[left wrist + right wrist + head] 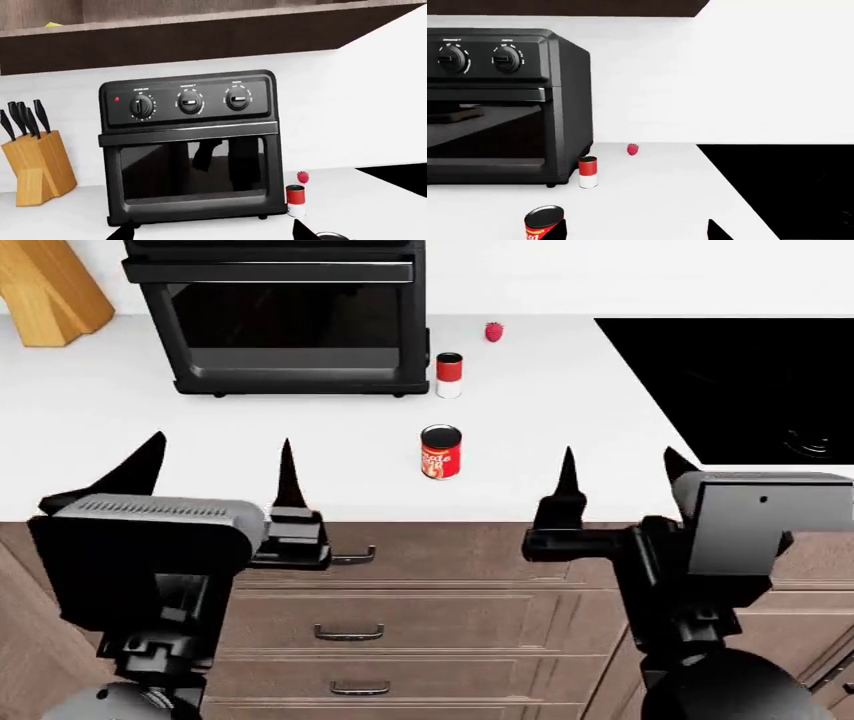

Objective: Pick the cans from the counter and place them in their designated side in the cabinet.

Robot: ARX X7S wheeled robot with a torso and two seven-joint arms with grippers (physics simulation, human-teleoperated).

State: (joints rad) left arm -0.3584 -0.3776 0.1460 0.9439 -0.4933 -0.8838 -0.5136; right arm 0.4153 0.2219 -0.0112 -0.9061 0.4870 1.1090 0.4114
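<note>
Both arms hang at the front edge of the white counter (561, 430), above the wooden drawers (400, 625). The left gripper (214, 475) has its two pointed fingers spread wide with nothing between them, and the right gripper (621, 475) is parted the same way, equally empty. The wider red can (441, 451) stands upright on the counter roughly between the two grippers and a little beyond their tips, touching neither. Further back, the slimmer red-over-white can (450, 374) stands just beside the right front corner of the black toaster oven (287, 315) (close enough that I cannot tell whether it touches). A small strawberry (494, 332) lies behind that can, nearer the wall. The black cooktop (734, 380) is set into the counter off to the right, and a wooden knife block (37, 165) sits to the oven's left.
</note>
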